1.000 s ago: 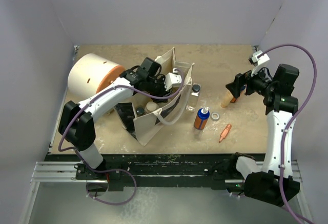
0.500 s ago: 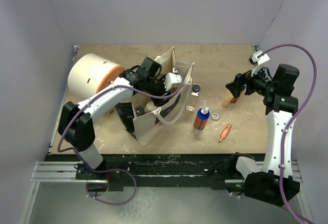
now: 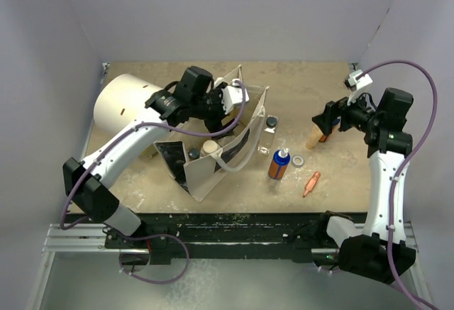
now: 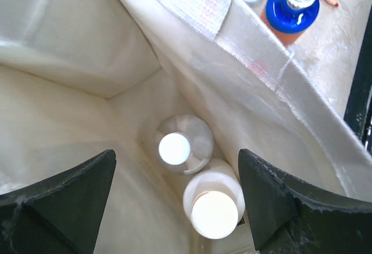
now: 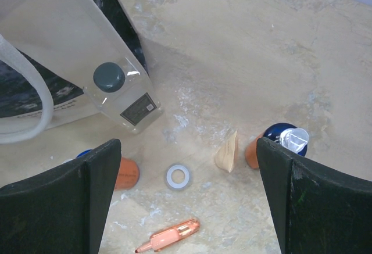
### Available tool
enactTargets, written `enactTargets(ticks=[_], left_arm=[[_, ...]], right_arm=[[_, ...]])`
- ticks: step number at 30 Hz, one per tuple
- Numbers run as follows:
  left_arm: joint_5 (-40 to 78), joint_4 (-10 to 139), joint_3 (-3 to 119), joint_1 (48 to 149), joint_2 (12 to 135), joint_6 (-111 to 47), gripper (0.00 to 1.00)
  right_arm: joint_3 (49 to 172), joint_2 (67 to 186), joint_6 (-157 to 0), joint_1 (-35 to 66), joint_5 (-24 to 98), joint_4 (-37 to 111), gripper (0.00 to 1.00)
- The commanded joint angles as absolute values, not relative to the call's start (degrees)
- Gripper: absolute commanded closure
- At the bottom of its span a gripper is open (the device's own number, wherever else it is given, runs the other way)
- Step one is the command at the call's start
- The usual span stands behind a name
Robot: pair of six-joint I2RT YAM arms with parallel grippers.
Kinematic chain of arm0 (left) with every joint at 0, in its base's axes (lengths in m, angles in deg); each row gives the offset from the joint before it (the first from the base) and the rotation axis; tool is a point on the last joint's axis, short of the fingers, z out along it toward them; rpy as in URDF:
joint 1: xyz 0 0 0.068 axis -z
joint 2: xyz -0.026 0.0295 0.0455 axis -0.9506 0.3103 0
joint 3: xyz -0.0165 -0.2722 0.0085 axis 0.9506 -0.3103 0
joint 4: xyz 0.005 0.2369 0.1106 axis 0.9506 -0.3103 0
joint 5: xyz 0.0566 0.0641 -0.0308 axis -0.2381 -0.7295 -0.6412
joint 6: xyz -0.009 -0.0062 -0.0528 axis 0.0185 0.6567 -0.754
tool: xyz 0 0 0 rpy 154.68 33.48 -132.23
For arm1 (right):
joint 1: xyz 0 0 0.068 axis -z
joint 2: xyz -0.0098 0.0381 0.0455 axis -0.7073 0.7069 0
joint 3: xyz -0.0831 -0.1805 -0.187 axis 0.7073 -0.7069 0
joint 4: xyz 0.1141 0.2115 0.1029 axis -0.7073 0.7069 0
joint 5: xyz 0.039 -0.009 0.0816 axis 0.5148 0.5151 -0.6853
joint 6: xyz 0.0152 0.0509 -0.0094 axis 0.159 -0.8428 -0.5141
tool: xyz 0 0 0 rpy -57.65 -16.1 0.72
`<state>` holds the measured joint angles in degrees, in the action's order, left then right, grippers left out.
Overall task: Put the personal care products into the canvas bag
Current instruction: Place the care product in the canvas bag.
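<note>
- Top view: the left gripper (image 3: 223, 115) hangs over the mouth of the canvas bag (image 3: 213, 175), centre-left of frame, next to the white drum (image 3: 120, 104). The right gripper (image 3: 320, 123) hovers at the right, over the beige tapered bottle (image 3: 313, 140).
- Outside the bag, the clear bottle (image 3: 268, 136) stands just beside its right wall. The orange bottle (image 3: 278, 166) is lower, near a small ring (image 3: 298, 161).
- Left wrist view: fingers are spread wide with nothing between them. Below, at lower centre, a white bottle (image 4: 214, 204) and a round-shouldered bottle (image 4: 185, 145) stand upright side by side on the bag floor.
- The canvas wall slants in from the upper right. It looks soft and likely folds if nudged, so items are best dropped from above.
- Right wrist view: fingers are spread and empty. The tapered bottle is at centre, with a second orange bottle (image 5: 279, 146) just right of it.
- Handling, as a judgement: the bottles look light, with rigid plastic and smooth round bodies that could slip.
- Best to pinch across the body below the cap. The taper would likely squirt out of a pinch, so take it near the wide end.
</note>
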<state>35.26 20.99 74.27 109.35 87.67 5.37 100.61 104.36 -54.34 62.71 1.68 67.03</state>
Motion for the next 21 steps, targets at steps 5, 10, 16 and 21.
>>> enactTargets(ticks=[5,10,16,21], left_arm=[[28.0,22.7,80.4,109.5,81.8,3.5,0.1],[25.9,21.5,82.7,109.5,80.4,3.2,0.09],[23.5,18.7,85.8,109.4,79.1,4.9,0.02],[22.2,16.2,86.9,108.7,78.2,4.4,0.01]], right_arm=[[106.1,107.7,-49.0,62.7,-3.0,72.1,0.0],[109.2,110.5,-46.1,57.1,-0.7,74.5,0.01],[109.9,114.7,-42.4,45.0,6.2,74.0,0.0],[109.8,118.4,-38.5,40.2,6.5,73.3,0.0]])
